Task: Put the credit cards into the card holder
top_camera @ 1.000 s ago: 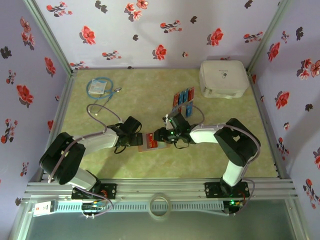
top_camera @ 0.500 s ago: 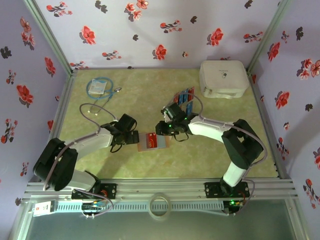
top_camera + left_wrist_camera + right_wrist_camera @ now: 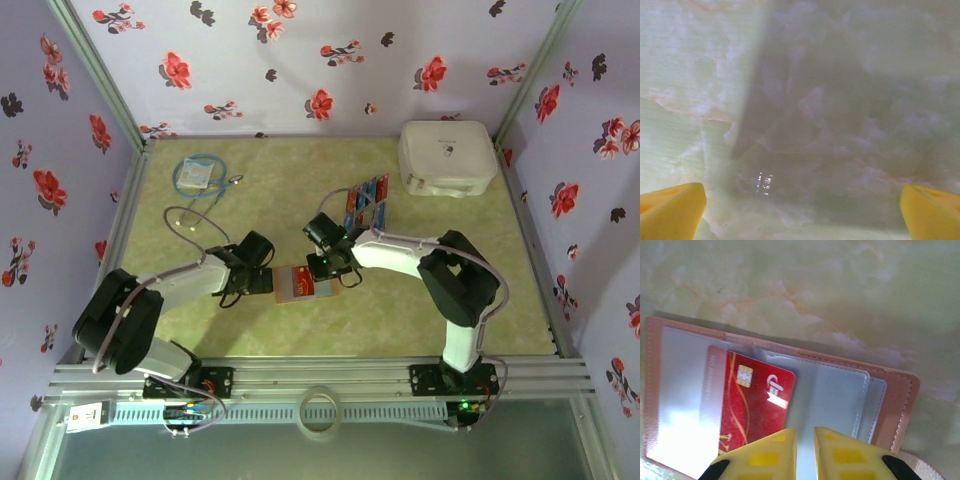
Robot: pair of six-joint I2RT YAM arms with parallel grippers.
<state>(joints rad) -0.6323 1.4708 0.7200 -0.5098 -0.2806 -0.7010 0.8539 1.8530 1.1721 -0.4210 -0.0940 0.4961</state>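
1. Right gripper (image 3: 805, 437): fingers nearly together, a thin gap, nothing between them.
2. Wallet (image 3: 892, 390) lies open just ahead of its tips, long axis crosswise.
3. Red card (image 3: 752, 400) on the wallet's left half, long axis toward the tips, chip end away.
4. Left gripper (image 3: 802, 205): fingers wide apart over the table (image 3: 840, 100).
5. Loose cards (image 3: 367, 197) lie back beside the right arm.

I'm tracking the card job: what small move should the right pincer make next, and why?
Likely push the red card further into its clear pocket. In the right wrist view only one end is tucked into the open card holder; the chip side lies outside, and the nearly closed right pincer sits at its edge.
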